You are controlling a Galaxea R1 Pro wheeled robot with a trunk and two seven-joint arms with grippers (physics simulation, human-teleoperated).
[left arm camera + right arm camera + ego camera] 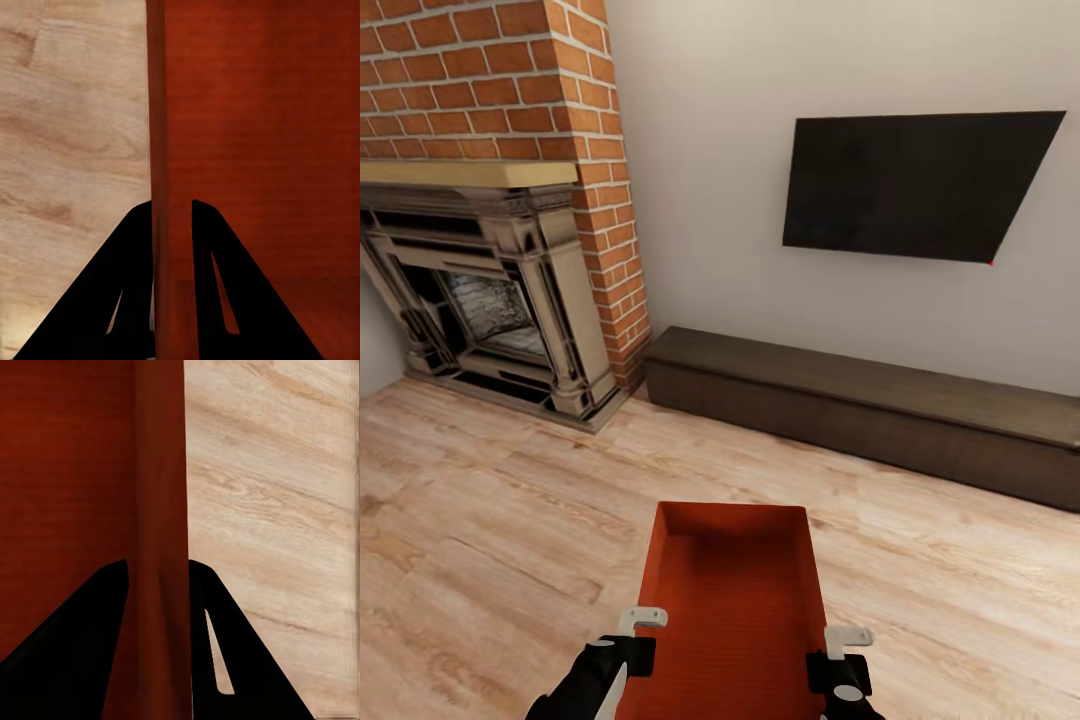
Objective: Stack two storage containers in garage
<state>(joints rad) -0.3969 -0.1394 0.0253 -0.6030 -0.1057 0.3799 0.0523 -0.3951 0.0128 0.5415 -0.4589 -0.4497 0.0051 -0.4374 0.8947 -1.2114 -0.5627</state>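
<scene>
One orange-red storage container (732, 600), lidless and empty, hangs in front of me over the light wood-plank floor of the living room. My left gripper (632, 640) is shut on its left wall (166, 150), one black finger (124, 285) on each side of the wall. On the opposite side my right gripper (838, 655) is shut on the right wall (159, 510) in the same way, with fingers (217, 645) straddling the rim.
A red-brick fireplace (500, 280) with a wooden mantel stands at the left. A long dark low cabinet (860, 410) runs along the beige wall, under a black wall-mounted screen (915, 185). Wood-plank floor (490, 540) stretches between me and them.
</scene>
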